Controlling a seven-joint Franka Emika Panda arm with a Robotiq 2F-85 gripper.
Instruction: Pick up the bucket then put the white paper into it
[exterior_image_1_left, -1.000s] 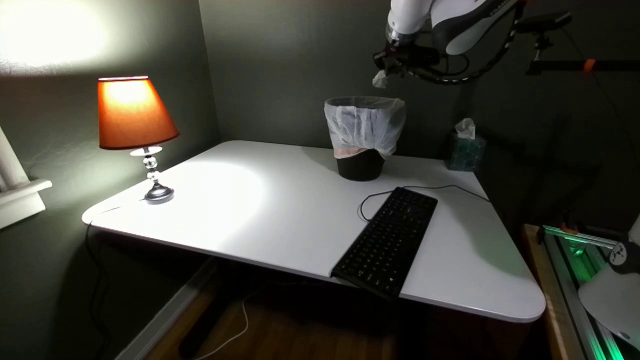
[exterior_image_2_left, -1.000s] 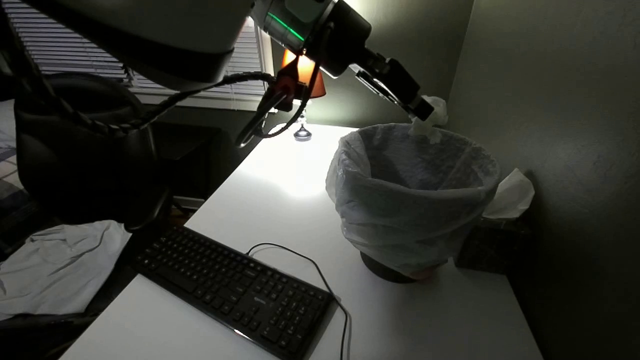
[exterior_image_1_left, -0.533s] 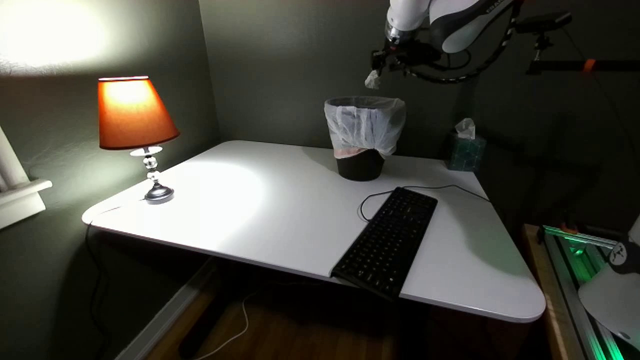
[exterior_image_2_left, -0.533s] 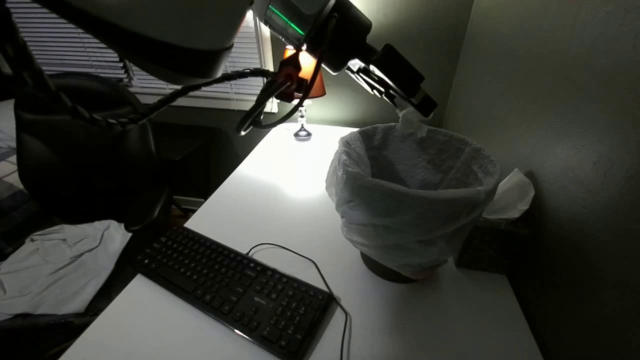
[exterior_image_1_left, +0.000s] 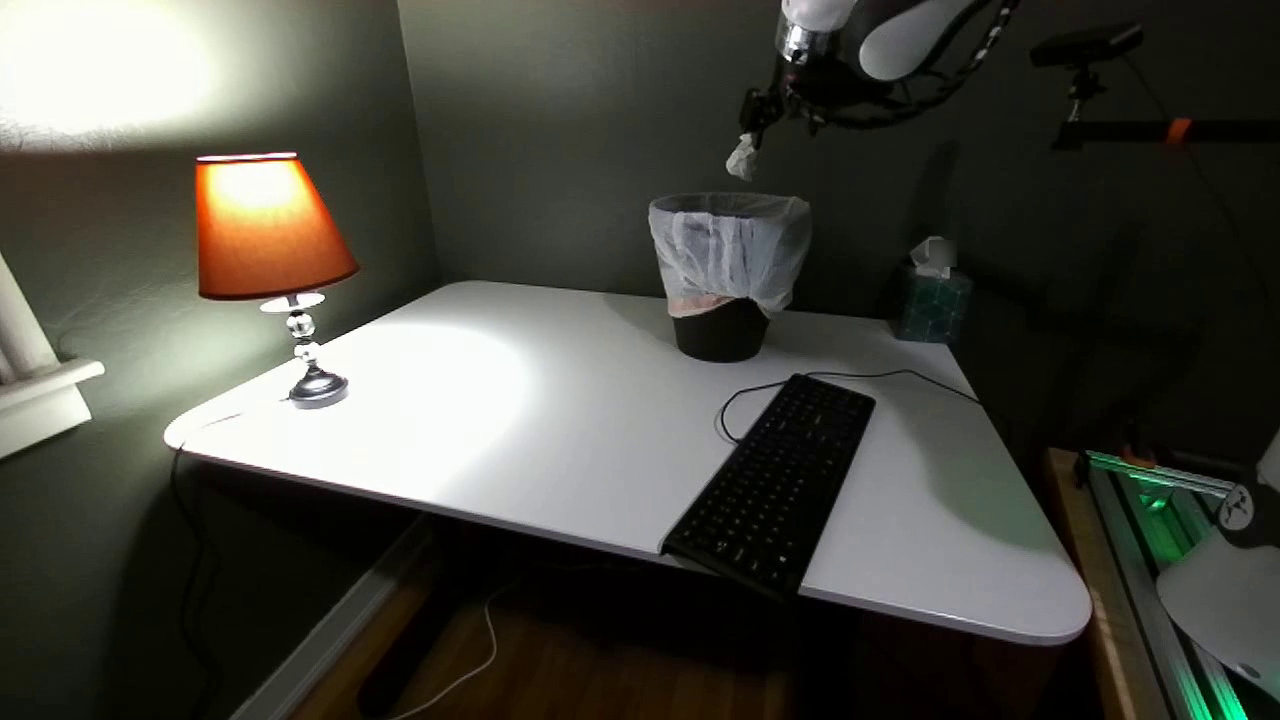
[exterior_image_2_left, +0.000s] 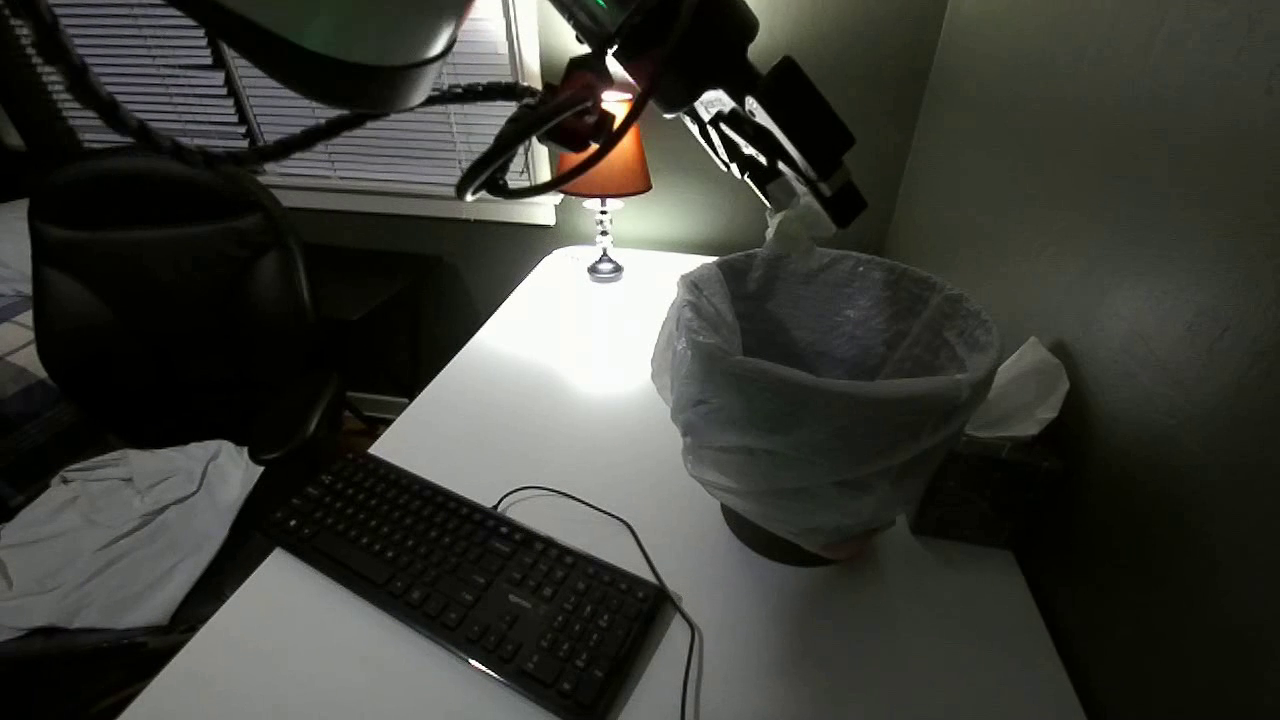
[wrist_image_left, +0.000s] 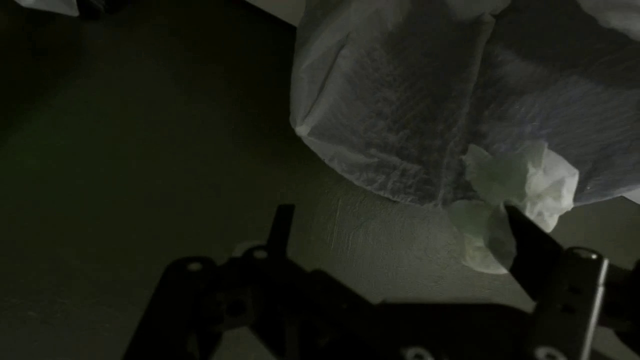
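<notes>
The bucket, a dark bin with a crinkly white bag over its rim, stands upright on the desk in both exterior views (exterior_image_1_left: 728, 255) (exterior_image_2_left: 820, 450). Its lined mouth (wrist_image_left: 390, 100) fills the upper right of the wrist view. My gripper (wrist_image_left: 398, 210) is spread wide above the bucket, also seen as the dark gripper (exterior_image_2_left: 812, 200) in an exterior view. The crumpled white paper (wrist_image_left: 550, 185) is not pinched; it clings to the right-hand finger in the wrist view. That paper (exterior_image_1_left: 742, 158) hangs above the bucket's rim, apart from it.
A black keyboard (exterior_image_1_left: 775, 480) with a cable lies on the white desk (exterior_image_1_left: 560, 430). Behind the bucket, near the wall, sits a teal tissue box (exterior_image_1_left: 933, 305). A lit lamp with an orange shade (exterior_image_1_left: 265, 230) stands at the desk's far corner.
The jaws have spread apart from a narrower gap. The paper has stayed on one finger and shifted with it. The arm has moved a little; the bucket has stayed put.
</notes>
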